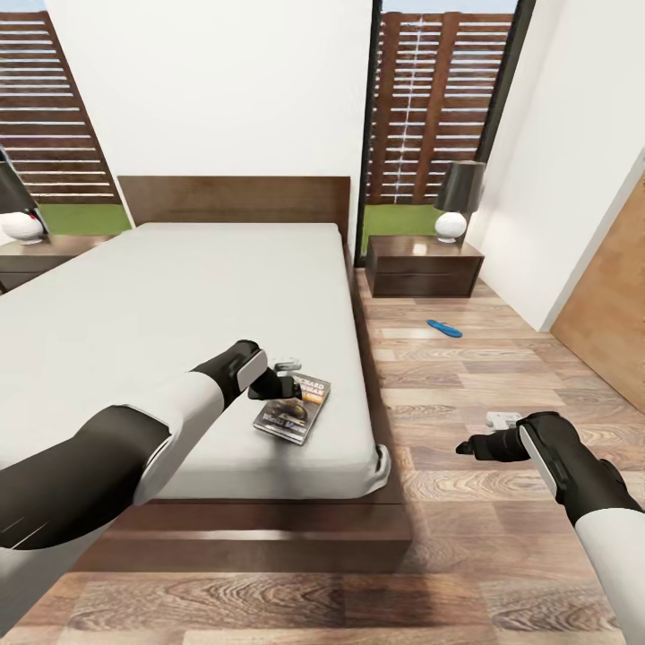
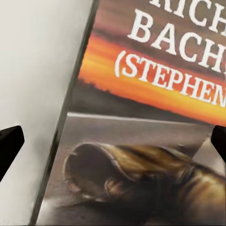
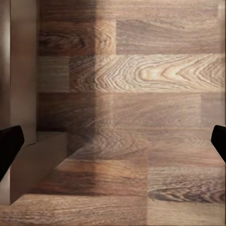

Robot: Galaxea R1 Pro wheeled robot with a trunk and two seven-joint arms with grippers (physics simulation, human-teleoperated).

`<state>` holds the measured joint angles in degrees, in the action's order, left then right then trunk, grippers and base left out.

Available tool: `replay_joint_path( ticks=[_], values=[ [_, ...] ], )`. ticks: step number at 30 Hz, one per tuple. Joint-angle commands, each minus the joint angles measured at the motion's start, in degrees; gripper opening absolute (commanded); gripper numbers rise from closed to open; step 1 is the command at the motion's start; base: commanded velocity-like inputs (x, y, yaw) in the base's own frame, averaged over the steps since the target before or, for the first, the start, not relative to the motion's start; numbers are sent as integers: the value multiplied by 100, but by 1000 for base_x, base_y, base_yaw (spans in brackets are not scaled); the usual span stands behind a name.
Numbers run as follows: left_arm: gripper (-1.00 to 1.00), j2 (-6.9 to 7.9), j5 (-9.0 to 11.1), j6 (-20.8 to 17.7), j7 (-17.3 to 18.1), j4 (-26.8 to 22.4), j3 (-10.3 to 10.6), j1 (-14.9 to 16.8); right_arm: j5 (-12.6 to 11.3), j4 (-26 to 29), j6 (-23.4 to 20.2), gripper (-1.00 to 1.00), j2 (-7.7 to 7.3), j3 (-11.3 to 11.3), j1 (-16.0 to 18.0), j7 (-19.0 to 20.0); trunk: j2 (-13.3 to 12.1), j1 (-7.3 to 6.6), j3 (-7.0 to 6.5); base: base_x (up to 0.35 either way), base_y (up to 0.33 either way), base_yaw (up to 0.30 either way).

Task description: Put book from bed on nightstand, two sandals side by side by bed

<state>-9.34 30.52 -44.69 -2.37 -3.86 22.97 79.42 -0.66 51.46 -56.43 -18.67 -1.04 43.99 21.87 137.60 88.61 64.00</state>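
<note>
The book (image 1: 294, 408) lies flat on the bed (image 1: 179, 305), near the foot end and close to the mattress edge that faces the open floor. The left tool (image 1: 285, 383) hangs right over it. In the left wrist view the cover (image 2: 141, 117) sits between two dark fingertips (image 2: 9, 146) spread wide — the tool is open and has hold of nothing.

It looks a thin paperback, so I judge it light and a little floppy, with a smooth cover that could slide on the sheet. Lying flat on a soft mattress it offers no edge to pinch from above. The likeliest hold is across its narrow width, or by nudging it to overhang the mattress edge and gripping the spine side.

The right tool (image 1: 468, 445) hovers high over the wood-plank floor (image 1: 466, 376) beside the bed, its fingertips (image 3: 9, 146) wide apart over bare boards, holding nothing.

One blue sandal (image 1: 444, 328) lies on the floor, between the bed and the far wall, just in front of the right-hand nightstand (image 1: 421, 265) — a low dark worktop carrying a lamp (image 1: 455, 204). A second nightstand (image 1: 36, 253) stands on the other side of the bed. Tall black-framed windows flank the white wall behind the headboard.
</note>
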Motion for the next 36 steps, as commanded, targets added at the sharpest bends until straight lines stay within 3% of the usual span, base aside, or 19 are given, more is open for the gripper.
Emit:
replay_joint_path(
  ticks=[1,36],
  values=[
    [100,-3,59,-22,-25,-4,41,3,-4,4,-20,100,-5,-11,1,5,2,-1,5,0,-77,0],
    [100,-25,59,-21,-27,25,50,3,-4,4,-20,100,1,-12,3,6,2,-1,5,0,-13,0]
  ],
)
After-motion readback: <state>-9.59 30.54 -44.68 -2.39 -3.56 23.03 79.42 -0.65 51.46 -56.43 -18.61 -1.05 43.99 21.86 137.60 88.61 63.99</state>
